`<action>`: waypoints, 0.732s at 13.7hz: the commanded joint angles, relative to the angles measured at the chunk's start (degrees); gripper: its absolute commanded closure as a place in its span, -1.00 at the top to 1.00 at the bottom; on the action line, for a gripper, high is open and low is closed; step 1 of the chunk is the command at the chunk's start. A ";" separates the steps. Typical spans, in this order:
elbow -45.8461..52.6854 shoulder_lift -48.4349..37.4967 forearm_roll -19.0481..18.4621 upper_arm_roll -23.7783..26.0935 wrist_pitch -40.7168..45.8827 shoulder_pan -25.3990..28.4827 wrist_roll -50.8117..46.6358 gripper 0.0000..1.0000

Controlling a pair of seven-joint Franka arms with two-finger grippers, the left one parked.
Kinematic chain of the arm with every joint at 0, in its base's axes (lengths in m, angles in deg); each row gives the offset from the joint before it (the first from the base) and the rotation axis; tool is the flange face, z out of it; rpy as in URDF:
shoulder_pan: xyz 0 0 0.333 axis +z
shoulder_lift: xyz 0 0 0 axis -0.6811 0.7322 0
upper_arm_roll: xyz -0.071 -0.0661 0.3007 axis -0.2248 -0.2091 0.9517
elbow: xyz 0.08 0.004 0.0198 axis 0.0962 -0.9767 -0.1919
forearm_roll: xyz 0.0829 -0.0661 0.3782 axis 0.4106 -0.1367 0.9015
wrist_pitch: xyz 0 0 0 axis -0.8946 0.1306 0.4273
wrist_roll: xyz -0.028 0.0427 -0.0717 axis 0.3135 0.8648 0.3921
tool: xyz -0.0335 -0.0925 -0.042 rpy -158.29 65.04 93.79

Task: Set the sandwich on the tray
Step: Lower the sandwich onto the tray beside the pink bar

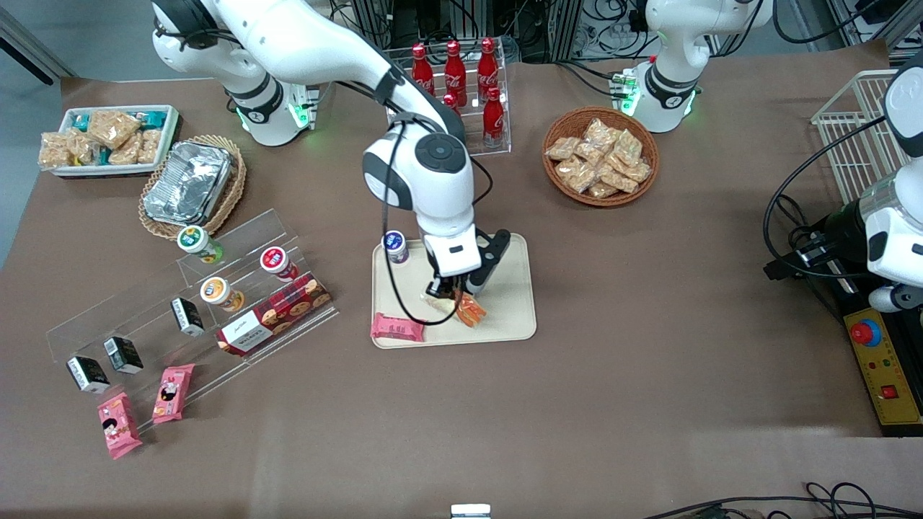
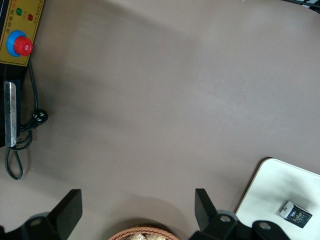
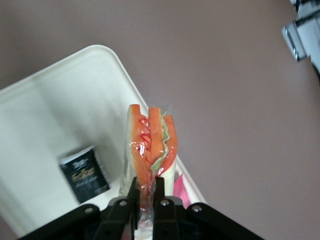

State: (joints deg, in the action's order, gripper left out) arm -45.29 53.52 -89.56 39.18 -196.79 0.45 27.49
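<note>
My right gripper (image 1: 448,292) hangs over the cream tray (image 1: 513,317) in the middle of the table. It is shut on the clear wrap of the sandwich (image 1: 467,311), a pale wedge with an orange-red and green filling edge. In the right wrist view the fingers (image 3: 132,192) pinch the wrap at the gripper (image 3: 146,189), and the sandwich (image 3: 150,142) hangs over the tray's (image 3: 60,95) rim nearest the front camera. I cannot tell whether the sandwich touches the tray.
On the tray are a blue-lidded cup (image 1: 395,246), a pink snack packet (image 1: 396,328) and a small black packet (image 3: 85,174). An acrylic stepped shelf (image 1: 144,303), a foil container (image 1: 189,182) and a snack-pack tray (image 1: 108,138) lie toward the working arm's end. Cola bottles (image 1: 456,72) and a snack basket (image 1: 600,156) stand farther from the camera.
</note>
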 commanded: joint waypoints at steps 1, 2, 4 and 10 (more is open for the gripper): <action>1.41 2.93 -6.94 -0.67 -3.78 1.52 0.61 -1.00; 1.32 3.55 -10.54 -0.76 -4.22 2.14 0.61 -1.00; 1.32 4.78 -18.18 -0.76 -5.36 3.37 0.25 -1.00; 0.79 8.04 -8.41 -0.58 -9.41 1.18 -4.05 0.99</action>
State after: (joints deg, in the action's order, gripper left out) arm -45.30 60.85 -103.06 38.81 -205.07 2.05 24.73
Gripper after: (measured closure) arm 0.705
